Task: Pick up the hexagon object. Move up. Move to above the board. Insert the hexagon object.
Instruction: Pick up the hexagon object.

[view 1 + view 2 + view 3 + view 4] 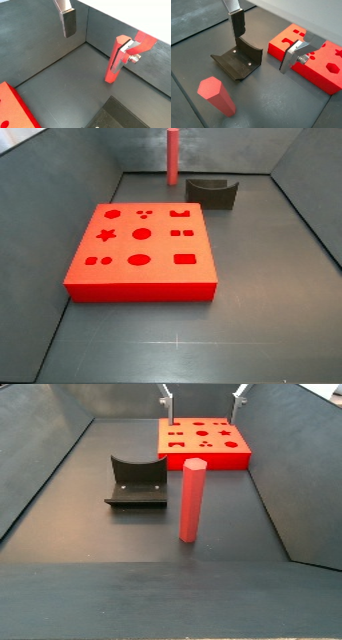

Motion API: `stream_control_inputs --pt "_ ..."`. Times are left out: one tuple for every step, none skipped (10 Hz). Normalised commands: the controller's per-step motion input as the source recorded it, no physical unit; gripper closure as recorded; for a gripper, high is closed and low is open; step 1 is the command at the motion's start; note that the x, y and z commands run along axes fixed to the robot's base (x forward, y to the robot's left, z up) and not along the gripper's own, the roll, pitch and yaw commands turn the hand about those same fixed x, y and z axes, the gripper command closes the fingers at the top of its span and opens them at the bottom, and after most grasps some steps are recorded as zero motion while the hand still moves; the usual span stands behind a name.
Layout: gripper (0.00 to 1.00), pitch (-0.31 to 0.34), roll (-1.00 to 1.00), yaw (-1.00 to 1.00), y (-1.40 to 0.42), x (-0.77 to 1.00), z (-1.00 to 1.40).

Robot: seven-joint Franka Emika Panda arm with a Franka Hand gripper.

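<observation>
Standing upright near a bench end, the tall rigid red-pink hexagon object (pixel 194 500) is judged light, best clasped near its top by the empty, spread gripper (pixel 266 43).

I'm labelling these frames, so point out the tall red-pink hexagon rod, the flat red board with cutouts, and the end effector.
Tall red-pink hexagon rod (pixel 193 502): side view, mid-shaft.
Flat bright red board with shape cutouts (pixel 144 249): side view, bare top face.
End effector (pixel 264 46): wrist view, midway between its silver fingertips, open above the floor.
</observation>
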Motion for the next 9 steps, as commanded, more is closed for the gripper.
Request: stream_control_inputs --pt "0.00 0.000 0.01 0.00 0.28 -0.09 -0.03" --pt "0.00 0.000 0.03 0.12 0.51 0.00 -0.03" --pt "0.00 0.017 0.00 0.24 0.54 0.17 0.00" --pt "0.00 0.024 0.00 0.33 0.53 0.29 0.00" --pt "0.00 0.039 0.02 0.42 0.30 0.50 0.00" --pt "0.00 0.031 0.03 0.46 0.23 0.53 0.00" --pt "0.00 0.017 0.00 0.51 0.21 0.47 -0.10" --pt "0.00 0.000 0.00 0.61 0.34 0.18 -0.26" --pt "0.00 -0.034 -0.02 0.70 0.37 0.00 -0.31"
